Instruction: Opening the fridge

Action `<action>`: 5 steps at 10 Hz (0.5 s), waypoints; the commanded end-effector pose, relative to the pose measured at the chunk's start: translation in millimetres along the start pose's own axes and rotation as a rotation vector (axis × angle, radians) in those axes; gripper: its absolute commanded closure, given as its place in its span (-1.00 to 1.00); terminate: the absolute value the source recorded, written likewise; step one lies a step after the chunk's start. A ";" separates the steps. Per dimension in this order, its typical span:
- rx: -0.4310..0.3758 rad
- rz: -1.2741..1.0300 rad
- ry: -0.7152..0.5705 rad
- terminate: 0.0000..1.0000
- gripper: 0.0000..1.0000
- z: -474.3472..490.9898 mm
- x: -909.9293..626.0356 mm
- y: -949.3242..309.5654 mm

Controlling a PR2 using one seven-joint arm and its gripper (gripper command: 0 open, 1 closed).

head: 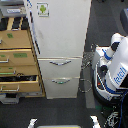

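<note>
I am looking down from above. Nearest, at the bottom edge, the pale tips of two grippers, one on each arm, are poking into view, set wide apart with the dark floor [20, 110] between them and holding nothing. At the exterior view's right, the robot's white body [114, 67] is showing large blue lettering that reads "fetch". The fridge [62, 35] is standing beyond, its door shut and its long handle [32, 22] untouched, so I judge I am only approaching; next I need to reach that handle. A green-marked sticker [43, 9] is too blurred to read. A tan cabinet [17, 55] is touching the fridge.
</note>
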 end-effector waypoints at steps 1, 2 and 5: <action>-0.061 0.015 0.025 -1.00 -1.00 2.9 9.7 2.5; -0.072 0.017 0.025 -1.00 -1.00 4.9 12.4 3.3; -0.156 0.108 0.072 -1.00 -1.00 19.4 45.4 28.7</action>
